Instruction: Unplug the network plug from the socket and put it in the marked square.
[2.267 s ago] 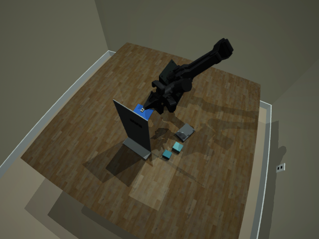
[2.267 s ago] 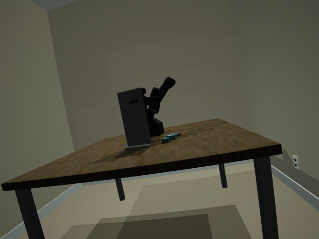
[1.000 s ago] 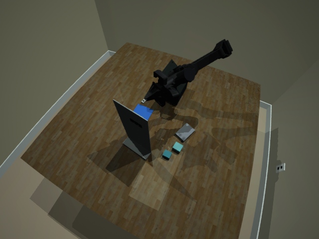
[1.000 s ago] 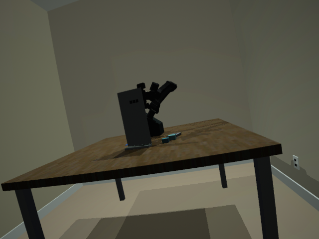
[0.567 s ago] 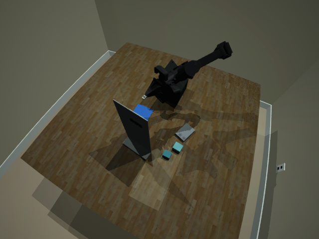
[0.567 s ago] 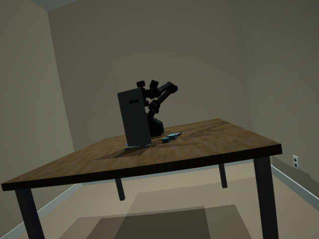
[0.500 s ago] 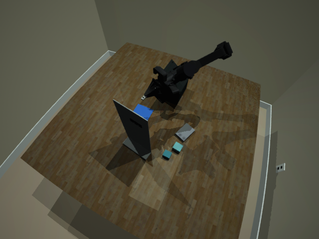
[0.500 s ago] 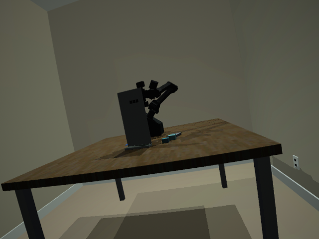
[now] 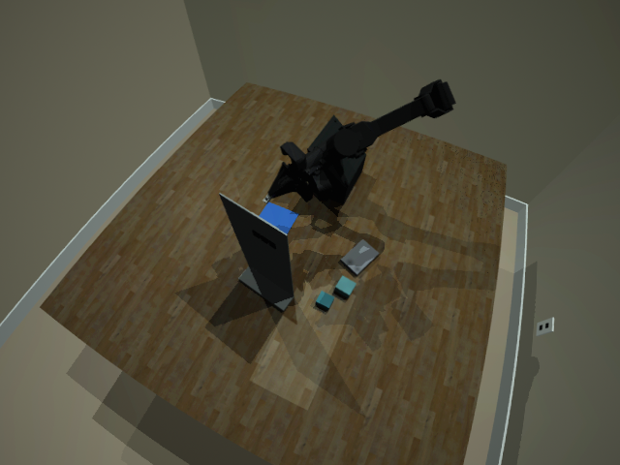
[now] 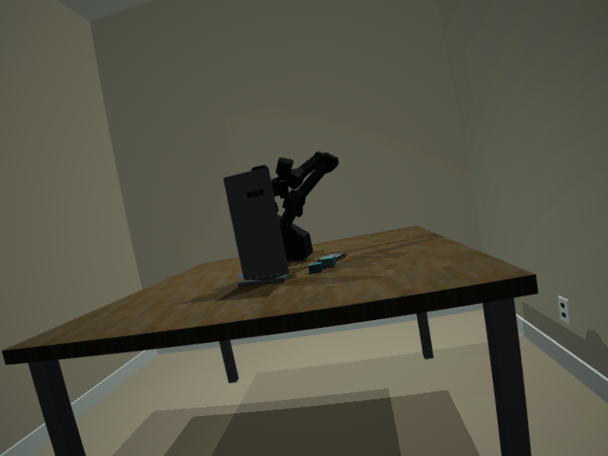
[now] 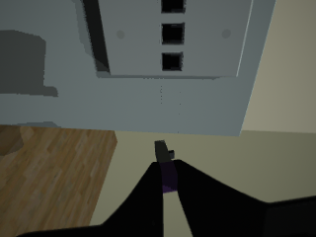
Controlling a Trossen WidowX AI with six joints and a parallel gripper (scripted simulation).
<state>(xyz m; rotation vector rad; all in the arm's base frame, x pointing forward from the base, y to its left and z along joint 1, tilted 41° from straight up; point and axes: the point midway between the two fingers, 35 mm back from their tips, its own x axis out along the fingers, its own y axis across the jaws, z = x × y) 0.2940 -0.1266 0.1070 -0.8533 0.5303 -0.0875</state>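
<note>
The plug (image 9: 266, 199) (image 11: 161, 151) has a pale grey tip and a purple rear part. It is out of the socket plate (image 11: 138, 56), whose three square openings all look empty. My gripper (image 9: 270, 194) (image 11: 166, 167) is shut on the plug, in the air on the robot's side of the upright panel (image 9: 260, 260) (image 10: 255, 230) (image 11: 212, 106). The thin tab is too small to make out clearly. The marked blue square (image 9: 278, 217) lies on the table, partly hidden by the panel in the top view. The panel hides the gripper's fingers in the exterior view.
A grey slab (image 9: 359, 257) lies to the right of the panel in the top view, with a larger teal block (image 9: 345, 287) (image 10: 328, 261) and a smaller teal block (image 9: 325, 300) (image 10: 314, 268) near it. The panel stands on a grey base (image 9: 247, 278).
</note>
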